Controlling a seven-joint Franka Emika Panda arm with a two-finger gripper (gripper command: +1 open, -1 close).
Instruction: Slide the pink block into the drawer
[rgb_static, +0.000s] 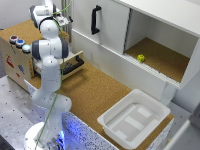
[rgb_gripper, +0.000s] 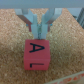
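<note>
Pink block (rgb_gripper: 41, 54) on cork counter (rgb_gripper: 12, 35), hand (rgb_gripper: 41, 31) just behind it, fingers closed, gripping nothing. Step: pushing. Next: steady shove toward drawer (rgb_static: 70, 65).

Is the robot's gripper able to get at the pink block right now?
Probably yes. In the wrist view the gripper sits right behind the pink block on the cork surface, its fingers at the block's edge, with nothing between them.

Robot lab: mock cork counter (rgb_static: 95, 90) on perforated metal bench (rgb_static: 15, 107)
</note>
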